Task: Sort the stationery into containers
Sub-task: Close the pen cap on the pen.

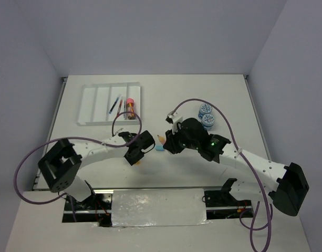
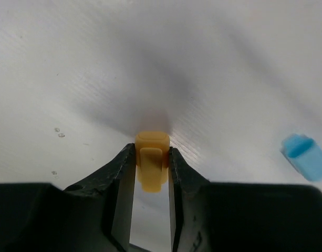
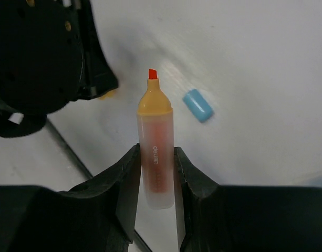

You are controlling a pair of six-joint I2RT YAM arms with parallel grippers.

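Left gripper (image 2: pixel 152 149) clamped across the small orange cap (image 2: pixel 152 170), which is just above the table (image 2: pixel 229 63) near a light-blue piece (image 2: pixel 306 156). Right gripper (image 3: pixel 156 152) pinches the uncapped highlighter (image 3: pixel 155 121) mid-barrel. Both look light, stiff and slick, so I grip the cap's sides squarely or it may squirt out

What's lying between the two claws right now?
A small light-blue piece, apart from both the left claw and the right claw; the top view shows it.

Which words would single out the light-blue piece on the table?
On the white table, look between the left hand and right hand. The light-blue piece lies loose there: small, oblong, unlike the round blue-lidded tubs farther right.
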